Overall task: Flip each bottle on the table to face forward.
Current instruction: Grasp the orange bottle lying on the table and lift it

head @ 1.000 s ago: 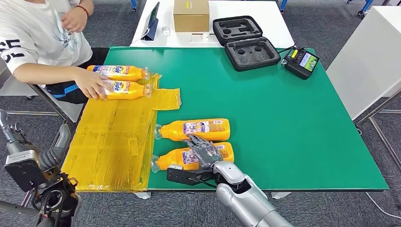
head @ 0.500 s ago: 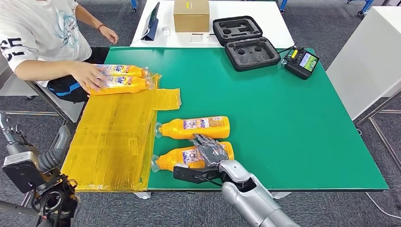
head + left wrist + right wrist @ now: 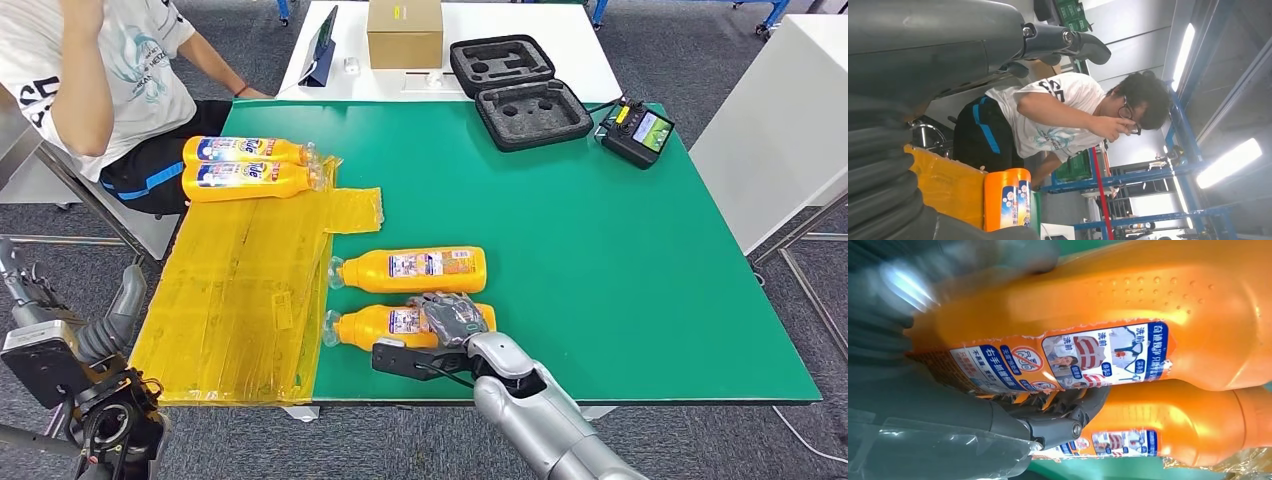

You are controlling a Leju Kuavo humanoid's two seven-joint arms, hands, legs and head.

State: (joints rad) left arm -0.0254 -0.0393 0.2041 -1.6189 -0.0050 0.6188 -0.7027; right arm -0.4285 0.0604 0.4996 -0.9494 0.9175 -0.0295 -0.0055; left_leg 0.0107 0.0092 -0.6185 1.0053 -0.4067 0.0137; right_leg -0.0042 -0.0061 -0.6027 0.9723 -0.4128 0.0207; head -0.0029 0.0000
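Note:
Two orange bottles lie side by side on the green mat (image 3: 600, 250). The farther bottle (image 3: 410, 270) shows a white label. My right hand (image 3: 455, 318) grips the nearer bottle (image 3: 375, 326), fingers over its body and thumb at its near side. Up close in the right wrist view, the held bottle (image 3: 1128, 305) lies against my fingers (image 3: 1058, 415), with the other bottle (image 3: 1188, 420) beyond. Two more bottles (image 3: 245, 150) (image 3: 255, 178) lie at the far end of the yellow sheet (image 3: 240, 290), blue labels up. My left hand (image 3: 28, 290) hangs off the table's near left, fingers (image 3: 1068, 42) apart and empty.
A person (image 3: 110, 70) sits at the far left corner, hands off the table. Beyond the mat stand a cardboard box (image 3: 404, 32) and a tablet (image 3: 322, 45); an open foam case (image 3: 520, 90) and a controller (image 3: 637, 130) lie at its far edge. A white table (image 3: 790, 110) stands to the right.
The person pushed the two far bottles together at the sheet's far end and took the hand away. My right hand closed on the nearer bottle, which now lies more parallel to the other.

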